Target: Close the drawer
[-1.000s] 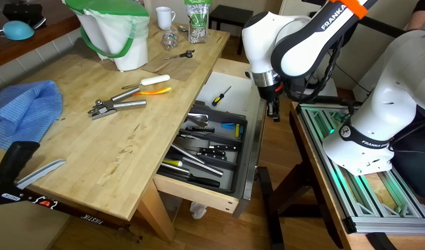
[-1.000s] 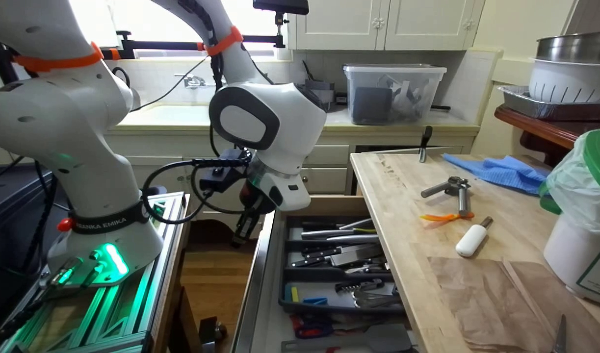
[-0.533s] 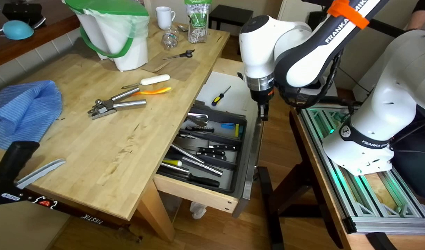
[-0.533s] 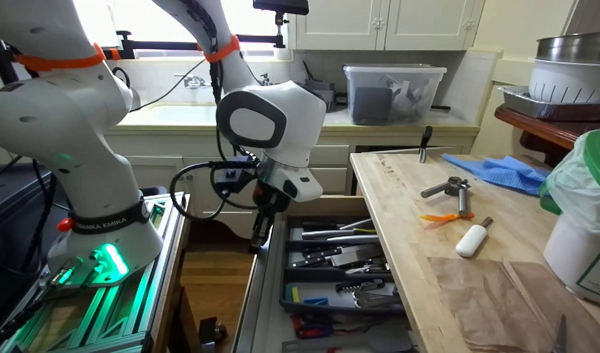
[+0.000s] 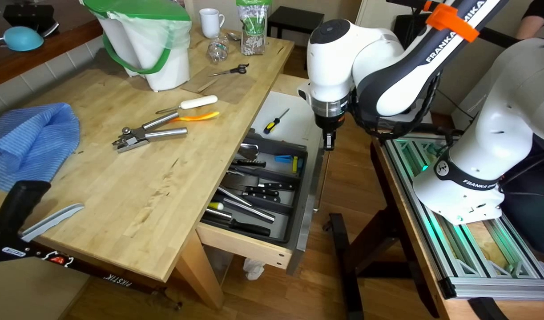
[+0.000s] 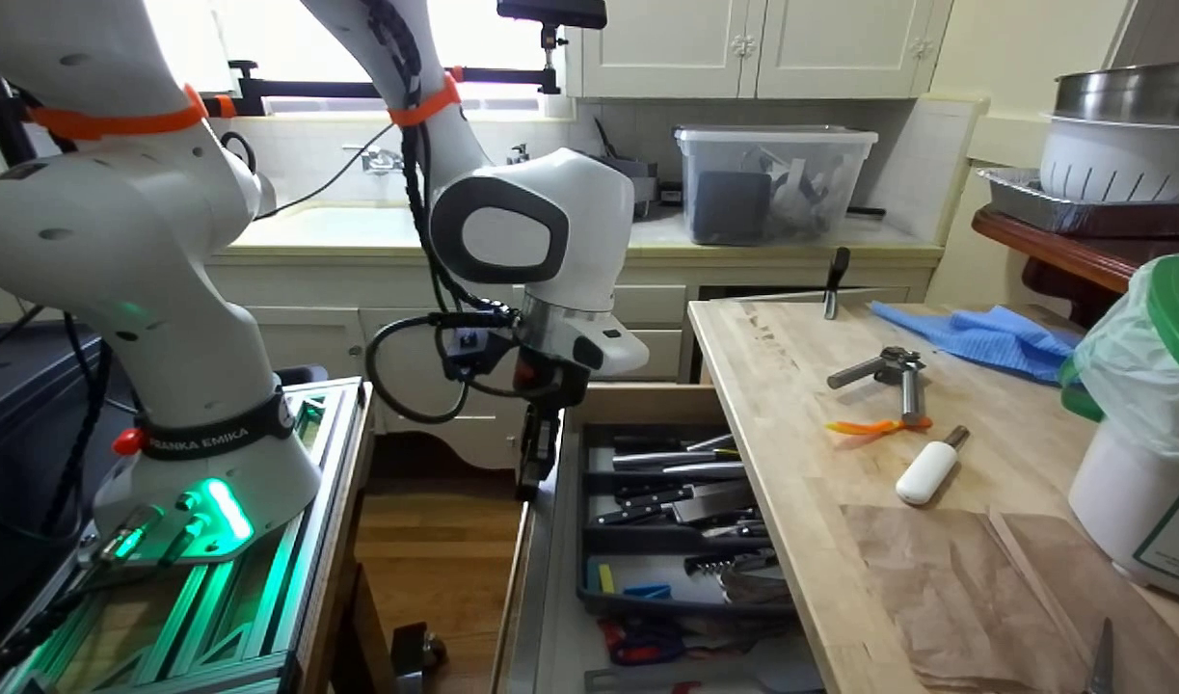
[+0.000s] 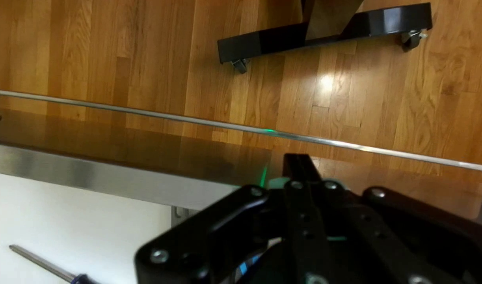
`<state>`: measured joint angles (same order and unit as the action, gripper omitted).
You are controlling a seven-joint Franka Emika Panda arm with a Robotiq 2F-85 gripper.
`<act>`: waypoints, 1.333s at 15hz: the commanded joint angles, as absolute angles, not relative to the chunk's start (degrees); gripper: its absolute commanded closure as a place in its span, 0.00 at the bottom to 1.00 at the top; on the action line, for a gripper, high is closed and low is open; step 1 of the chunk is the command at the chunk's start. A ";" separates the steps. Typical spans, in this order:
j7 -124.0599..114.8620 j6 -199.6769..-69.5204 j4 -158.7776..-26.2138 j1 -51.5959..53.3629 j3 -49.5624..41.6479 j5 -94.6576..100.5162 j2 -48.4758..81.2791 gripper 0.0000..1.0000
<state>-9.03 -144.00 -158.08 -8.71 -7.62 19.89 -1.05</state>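
Note:
The drawer [image 5: 243,244] stands partly open below the table top in both exterior views [image 6: 536,588]. It has a pale wooden side, a grey metal front and a dark grey tray of knives and tools. In the wrist view its metal front edge [image 7: 87,173] runs across the lower left, with a thin metal bar [image 7: 185,117] along the outer side. My gripper [image 7: 298,159] is shut with its fingertips together and nothing between them. It points down at the outer face of the drawer front, seemingly against it, in both exterior views [image 5: 328,144] [image 6: 529,487].
On the wooden table [image 5: 134,235] lie a garlic press [image 5: 149,133], a white-handled tool [image 5: 198,102], scissors [image 5: 236,70] and a blue cloth [image 5: 36,138]. A white bin [image 5: 174,66] stands behind. A screwdriver [image 5: 274,122] lies in the drawer. A black wheeled foot [image 7: 264,41] stands on the floor.
My gripper has moved toward the table and met the drawer front. In the last half second the drawer has slid a little inward, with its tools. The gripper looks shut throughout.

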 commanded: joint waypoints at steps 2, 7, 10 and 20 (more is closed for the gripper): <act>-14.94 -151.74 -158.00 -10.27 -9.10 29.89 -0.34 1.00; -17.54 -159.80 -157.99 -12.83 -12.04 36.88 2.06 1.00; -19.12 -163.46 -157.76 -14.08 -14.77 40.83 4.20 1.00; -28.47 -170.95 -151.24 -15.71 -23.49 55.53 9.66 1.00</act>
<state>-26.26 -167.52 -153.50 -15.08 -22.37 53.68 6.60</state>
